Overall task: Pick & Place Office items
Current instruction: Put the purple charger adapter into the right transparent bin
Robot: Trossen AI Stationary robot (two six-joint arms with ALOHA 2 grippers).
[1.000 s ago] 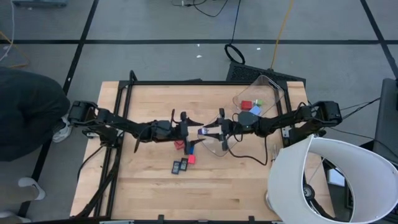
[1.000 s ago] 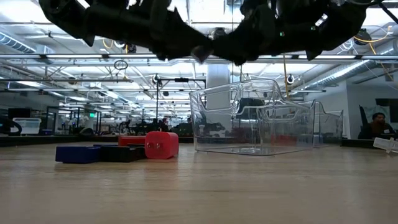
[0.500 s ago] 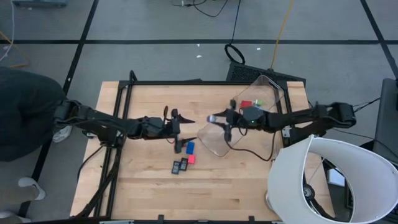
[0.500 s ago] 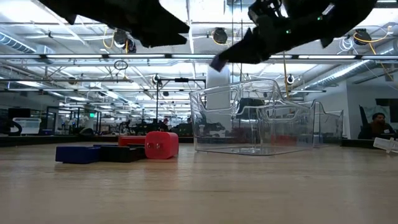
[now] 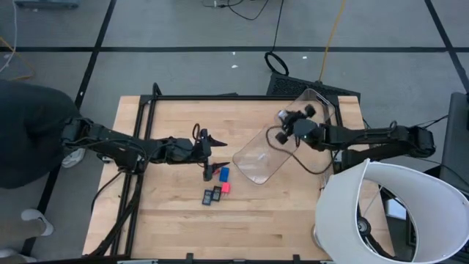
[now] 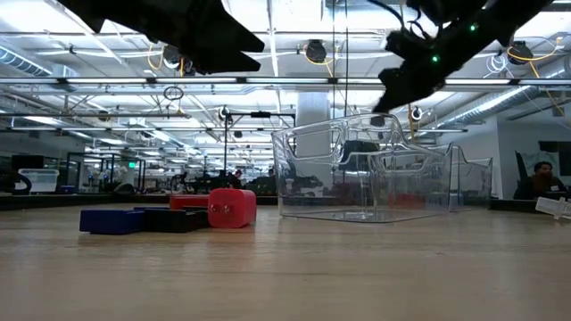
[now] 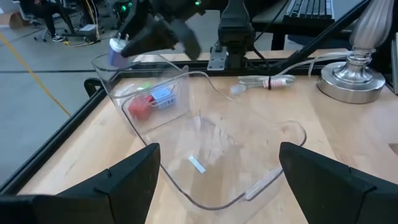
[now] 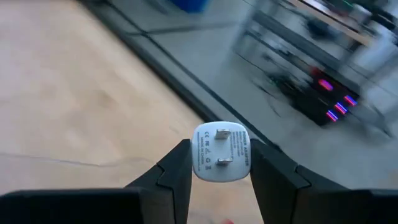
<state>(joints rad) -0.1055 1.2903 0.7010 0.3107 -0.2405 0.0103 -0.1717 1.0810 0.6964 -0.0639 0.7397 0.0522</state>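
Above the far long wall of the clear plastic bin (image 5: 256, 165), my right gripper (image 5: 283, 116) is shut on a pale plug-shaped block (image 8: 221, 152); the left wrist view shows this block (image 7: 115, 53) too. A red (image 7: 140, 107), a light-blue (image 7: 163, 97) and a green piece lie inside the bin (image 7: 205, 186). On the table left of the bin lie a blue block (image 5: 223, 174), a red block (image 5: 226, 187) and two dark flat pieces (image 5: 211, 196). My left gripper (image 5: 212, 142) hangs open above them, holding nothing. My right gripper pinches the pale block by two opposite sides (image 8: 198, 155) between its two fingers. The face with the two metal prongs (image 8: 221, 132) is turned toward the wrist. The fingers come slanting from the table's right side, close to level. The block is lifted clear of bin and table.
A white lamp shade (image 5: 388, 213) stands at the table's near right corner, with its base (image 7: 357, 81) and a cable beside the bin. A black frame rail (image 5: 146, 147) crosses the table's left part. A person in dark clothes (image 5: 26, 132) is at the left.
My right gripper has carried the pale block from the bin's near left end toward the table's far right, over the bin, tipping from pointing down to nearly level. My left gripper has drawn back toward the left edge and risen a little.
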